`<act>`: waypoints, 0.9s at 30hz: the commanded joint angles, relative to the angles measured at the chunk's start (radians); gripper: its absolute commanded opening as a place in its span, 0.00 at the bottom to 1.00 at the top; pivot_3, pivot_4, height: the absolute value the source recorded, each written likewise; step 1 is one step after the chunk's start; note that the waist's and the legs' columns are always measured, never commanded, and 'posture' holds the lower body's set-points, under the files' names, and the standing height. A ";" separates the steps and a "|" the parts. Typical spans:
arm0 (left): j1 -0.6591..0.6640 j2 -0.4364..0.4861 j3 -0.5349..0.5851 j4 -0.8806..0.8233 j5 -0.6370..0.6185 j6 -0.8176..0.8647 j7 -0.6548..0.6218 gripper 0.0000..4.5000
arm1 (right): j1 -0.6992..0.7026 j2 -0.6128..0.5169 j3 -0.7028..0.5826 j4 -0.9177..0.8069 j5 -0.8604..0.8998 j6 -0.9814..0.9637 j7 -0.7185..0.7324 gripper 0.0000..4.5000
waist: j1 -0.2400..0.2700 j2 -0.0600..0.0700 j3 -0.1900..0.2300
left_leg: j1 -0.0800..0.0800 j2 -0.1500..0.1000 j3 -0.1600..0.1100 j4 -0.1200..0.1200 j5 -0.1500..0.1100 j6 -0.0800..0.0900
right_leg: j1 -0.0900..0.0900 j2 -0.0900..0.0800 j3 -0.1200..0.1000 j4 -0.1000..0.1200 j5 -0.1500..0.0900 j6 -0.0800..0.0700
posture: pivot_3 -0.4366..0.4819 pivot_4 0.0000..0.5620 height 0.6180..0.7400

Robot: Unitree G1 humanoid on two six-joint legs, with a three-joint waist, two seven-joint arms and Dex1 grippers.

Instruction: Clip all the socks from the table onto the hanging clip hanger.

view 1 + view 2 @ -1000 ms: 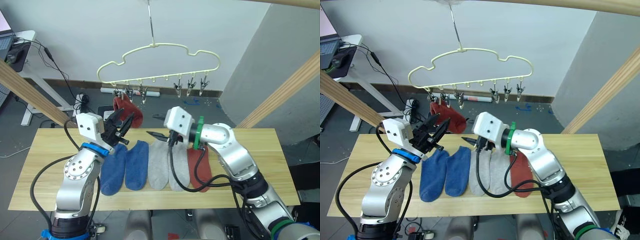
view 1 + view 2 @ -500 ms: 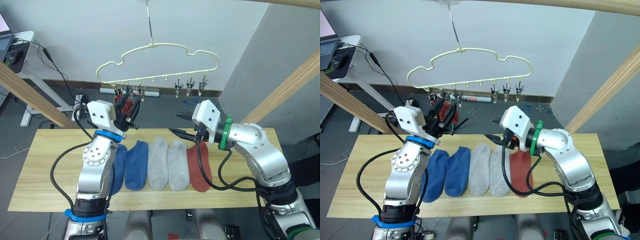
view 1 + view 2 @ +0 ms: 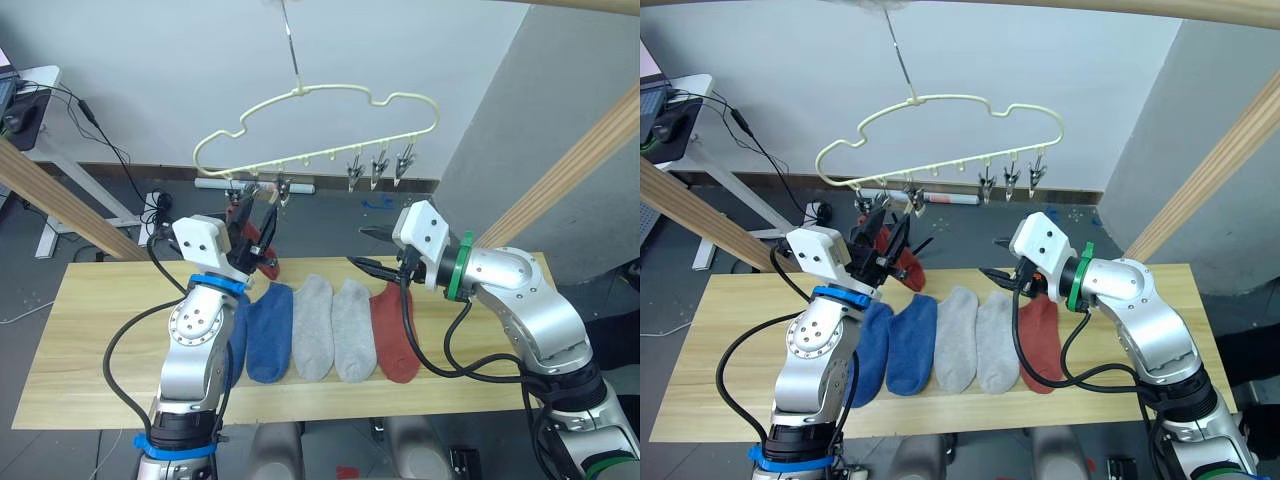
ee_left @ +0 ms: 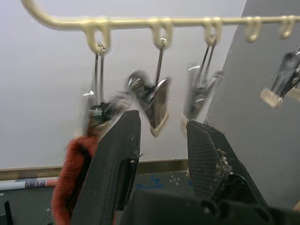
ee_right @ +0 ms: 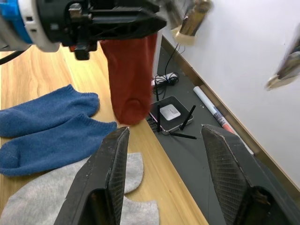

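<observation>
Left tool [image 4: 159, 140], fingers apart and empty, sits just under the hanger's [image 3: 320, 98] clips, red sock [image 3: 902, 262] hanging beside it (right tool [image 3: 372, 250] open, farther off)

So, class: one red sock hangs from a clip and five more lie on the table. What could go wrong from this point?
1. The left claw is open right at the clips, which look blurred, perhaps swinging. A nudge might shake the hanging red sock loose.
2. The hanger hangs from a single hook, so pushing on it may tilt it.
3. The socks on the table lie edge to edge; the right claw might lift two.
</observation>
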 commanded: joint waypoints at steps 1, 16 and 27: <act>0.045 0.004 0.008 -0.069 -0.012 -0.035 -0.013 0.41 | 0.007 -0.010 -0.024 -0.059 0.014 -0.019 -0.013 0.56 | 0.000 0.000 0.000 | 0.000 0.000 0.000 0.000 0.000 0.000 | 0.000 0.000 0.000 0.000 0.000 0.000 | 0.37 0.56 0.85; -0.112 -0.006 0.032 0.186 -0.002 -0.125 -0.007 0.41 | -0.013 -0.006 -0.018 -0.043 0.027 -0.030 -0.025 0.56 | 0.001 0.000 0.000 | 0.000 -0.001 0.000 0.013 0.000 0.001 | 0.000 0.000 0.000 0.012 0.000 0.001 | 0.36 0.54 0.85; -0.184 -0.001 0.061 0.230 -0.013 -0.168 0.010 0.41 | -0.020 -0.014 -0.027 -0.037 0.051 -0.041 -0.015 0.56 | 0.000 0.000 0.000 | 0.000 -0.001 -0.001 0.014 0.001 0.002 | 0.000 0.001 0.001 0.013 0.000 0.001 | 0.36 0.54 0.85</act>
